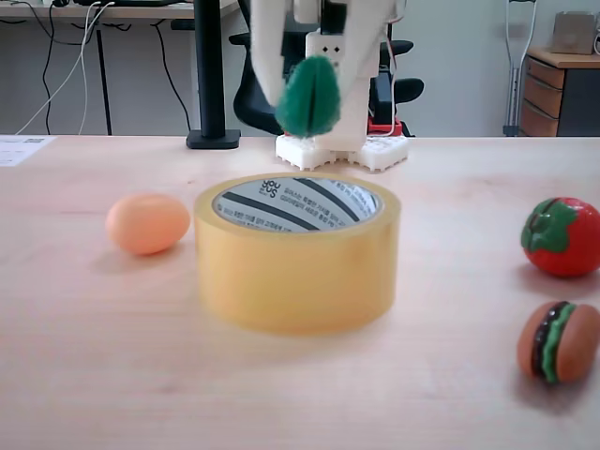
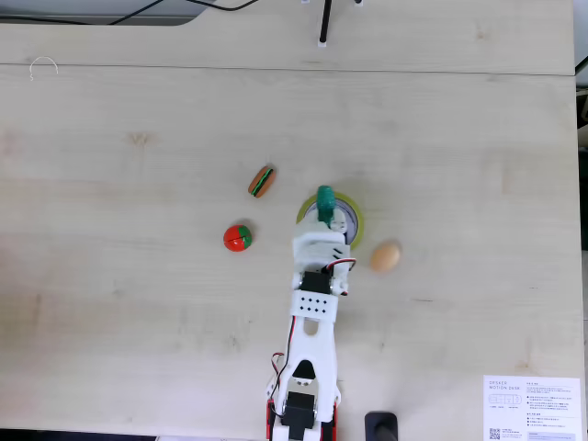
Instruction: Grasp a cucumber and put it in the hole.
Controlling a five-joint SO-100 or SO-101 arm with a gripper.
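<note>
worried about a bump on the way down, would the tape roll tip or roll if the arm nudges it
Probably not. The tape roll lies flat on its broad end, wider than tall, so tipping or rolling seems unlikely. On the smooth table it would more likely slide. The cucumber hangs above it in the fingers.

pale wood table (image 1: 112, 375), glossy yellow tape roll (image 1: 291, 272)

Orange egg toy (image 1: 147, 223) lying on pale wood surface (image 1: 112, 375), left in the low fixed view | tomato toy (image 1: 562, 236) at right, red with green top | burger toy (image 1: 556, 341) just in front of it, on edge | printed paper sheet (image 2: 531, 407) at surface corner, from above | office chair (image 1: 258, 98) behind surface
</note>
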